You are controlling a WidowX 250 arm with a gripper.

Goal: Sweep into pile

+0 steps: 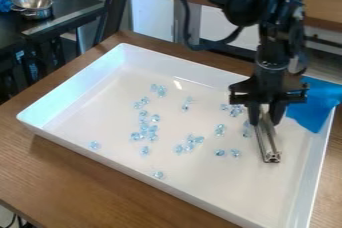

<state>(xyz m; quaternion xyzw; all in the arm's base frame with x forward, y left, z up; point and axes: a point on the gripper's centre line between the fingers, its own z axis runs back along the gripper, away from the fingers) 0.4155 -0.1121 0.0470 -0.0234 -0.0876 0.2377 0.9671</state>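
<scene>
Across the glossy rectangular tray point(214, 192) lie glassy blue beads point(135, 136).

I take this for a robot lab with kitchen touches: my jointed arm point(250, 2) hangs over a wooden surface point(73, 182), and beyond it a shiny metal pot point(32, 7) sits on a dark counter point(67, 4).

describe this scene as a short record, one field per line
container: white tray on wooden table
loose items: small clear-blue pieces, scattered in loose clusters and singles
tool: metal tool, upper end between the gripper's fingers
gripper: over tray's right side
cloth: blue, at tray's far right corner
background: metal pot, upper left
pile: not yet formed
</scene>
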